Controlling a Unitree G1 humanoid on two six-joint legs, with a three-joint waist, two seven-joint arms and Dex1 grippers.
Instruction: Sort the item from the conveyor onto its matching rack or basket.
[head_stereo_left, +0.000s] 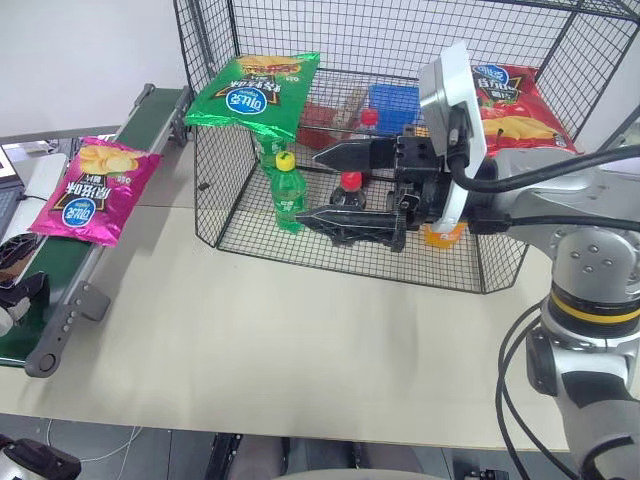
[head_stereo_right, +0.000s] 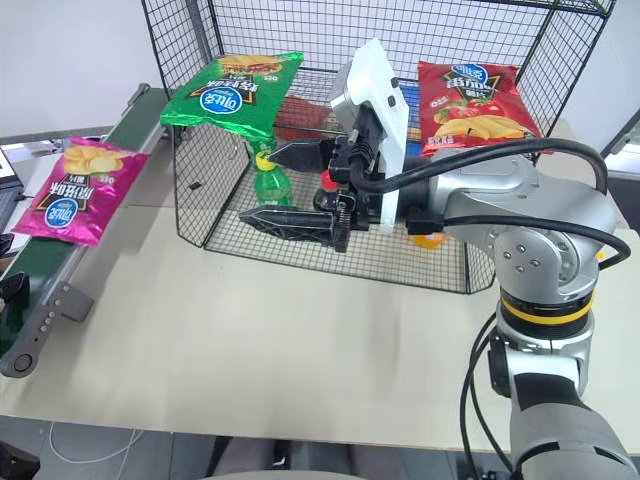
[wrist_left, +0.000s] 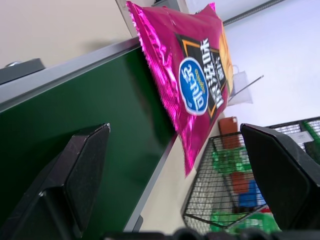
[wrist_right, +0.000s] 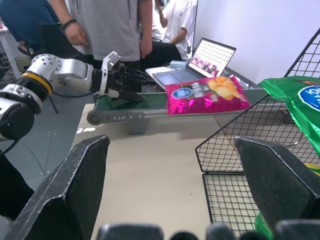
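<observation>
The magenta-pink chip bag (head_stereo_left: 95, 190) lies flat on the dark green conveyor (head_stereo_left: 152, 118) at the left, hanging a little over the belt's rail. My left gripper (wrist_left: 175, 131) hovers low over the belt's end, open and empty, pointing along the belt at the bag (wrist_left: 200, 80) without touching it. From the right wrist view, that left gripper (wrist_right: 134, 84) shows short of the bag (wrist_right: 206, 93). My right gripper (head_stereo_left: 318, 185) hangs raised in front of the black wire cage (head_stereo_left: 228, 185), pointing left, open, holding nothing.
The cage's upper shelf carries a green chip bag (head_stereo_left: 255, 95) and a red chip bag (head_stereo_left: 515, 110). Inside stand a green bottle (head_stereo_left: 288, 195), a red-capped bottle (head_stereo_left: 350, 185), a blue basket (head_stereo_left: 395, 105) and a red basket (head_stereo_left: 325, 120). People (wrist_right: 110, 25) and a laptop (wrist_right: 200, 60) are beyond the conveyor.
</observation>
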